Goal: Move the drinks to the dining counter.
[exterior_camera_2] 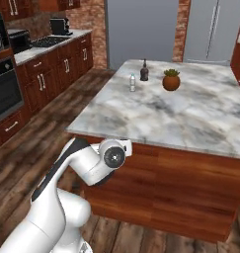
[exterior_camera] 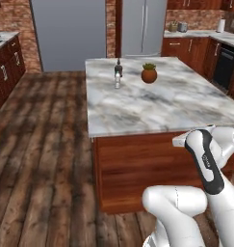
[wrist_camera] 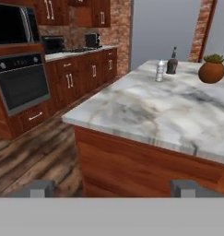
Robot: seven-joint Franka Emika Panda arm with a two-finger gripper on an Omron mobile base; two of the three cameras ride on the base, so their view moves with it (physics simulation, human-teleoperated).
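Observation:
Two of the drinks stand near the far end of a sinkless marble island (exterior_camera: 152,106): a squat black narrow-necked bottle (exterior_camera: 118,66) (exterior_camera_2: 144,71) (wrist_camera: 172,63) and, just in front of it, a clear water bottle (exterior_camera: 117,80) (exterior_camera_2: 132,82) (wrist_camera: 160,71). My gripper (wrist_camera: 112,189) is open and holds nothing. It hangs at the island's near edge, about level with the top and far short of both bottles. The dining counter is out of view.
A terracotta pot with a green plant (exterior_camera: 149,74) (exterior_camera_2: 171,80) (wrist_camera: 211,70) sits right of the bottles. Dark wood cabinets with a wall oven (wrist_camera: 23,83) line the left side across a wood floor. A steel fridge (exterior_camera: 143,26) stands behind the island.

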